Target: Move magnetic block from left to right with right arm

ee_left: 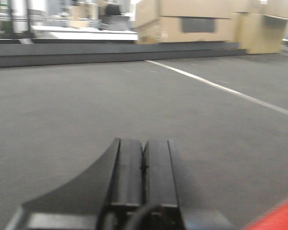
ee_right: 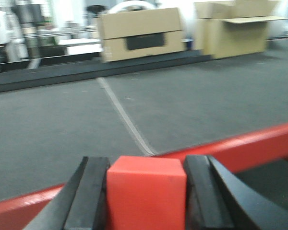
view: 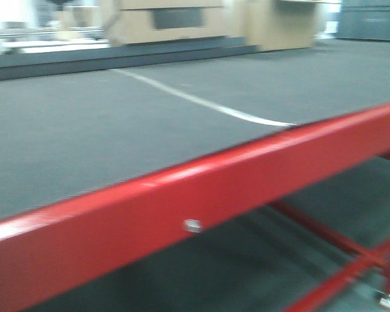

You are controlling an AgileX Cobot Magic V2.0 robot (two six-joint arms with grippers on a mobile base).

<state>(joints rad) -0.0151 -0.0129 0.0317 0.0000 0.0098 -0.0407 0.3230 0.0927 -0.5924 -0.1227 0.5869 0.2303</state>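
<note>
Pinching the magnetic block (ee_right: pixel 146 194) between its two black fingers (ee_right: pixel 89 194), the right gripper (ee_right: pixel 145 165) has its jaws spread just the cube's width, pads flush on the left and right faces as far as the right wrist view shows. Block fills the gap, top and front faces visible, bottom cut off by the frame edge, so whether it rests on anything can't be told. Looks rigid, sharp-edged, matte, probably light. Flat parallel sides suit this side-on hold, low slip risk, though the magnet might tug toward steel such as the red rail (ee_right: pixel 240 143) just beyond. Left gripper (ee_left: pixel 143 143) is empty, jaws pressed together, over the grey mat (ee_left: pixel 86 110); contact can't be told. Past the rail a white line (ee_right: pixel 122 112) splits the mat, roughly ahead of the block, and the right-hand half is presumably the drop side. Far back, blurry cardboard boxes (ee_right: pixel 139 33).
</note>
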